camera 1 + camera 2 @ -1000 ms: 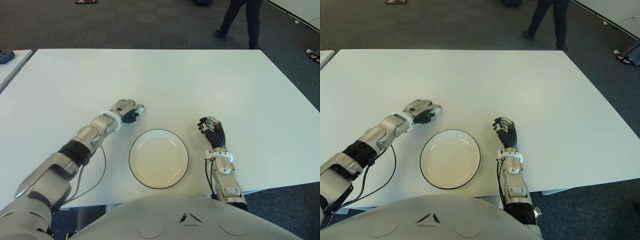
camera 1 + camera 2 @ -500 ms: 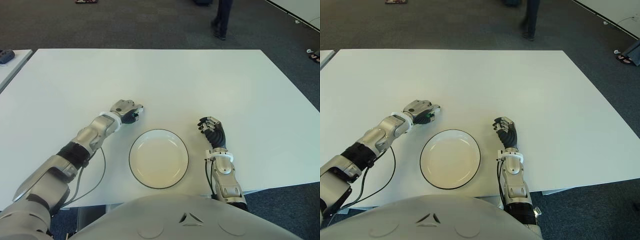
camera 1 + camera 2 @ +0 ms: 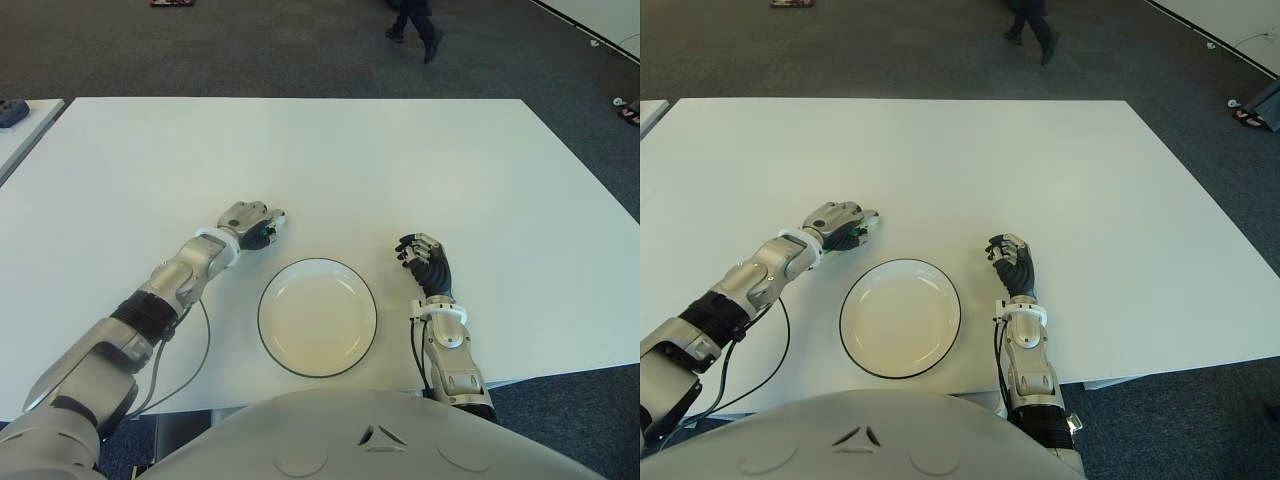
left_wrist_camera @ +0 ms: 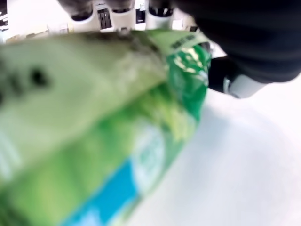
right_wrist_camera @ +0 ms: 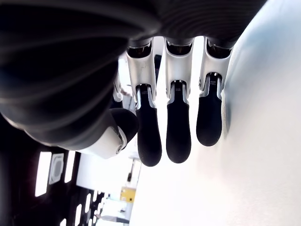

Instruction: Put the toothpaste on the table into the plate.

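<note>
Looking down from the left eye view, the left robot hand (image 3: 252, 220) sits just beyond the upper-left rim of the plate (image 3: 317, 316), its fingers curled over something green that barely peeks out beneath them. The plate holds nothing, so the delivery is not yet made. The right robot hand (image 3: 424, 262) shows to the right of the plate, holding nothing.

The right eye view gives the same layout: the left robot hand near the plate's rim but not over it, low against the white worktop (image 3: 1060, 170). Whether the load is lifted clear of the surface cannot be told from here. A person's legs (image 3: 1030, 25) cross the floor beyond the far edge.

The left wrist view settles what is held: the green and blue toothpaste (image 4: 94, 141) fills the picture, clamped under the fingers, with the worktop close below.

The right wrist view shows that hand's dark fingertips (image 5: 178, 136) loosely extended, gripping nothing.

By my judgement the grasp is done; the carry over the rim and the release into the plate remain.
</note>
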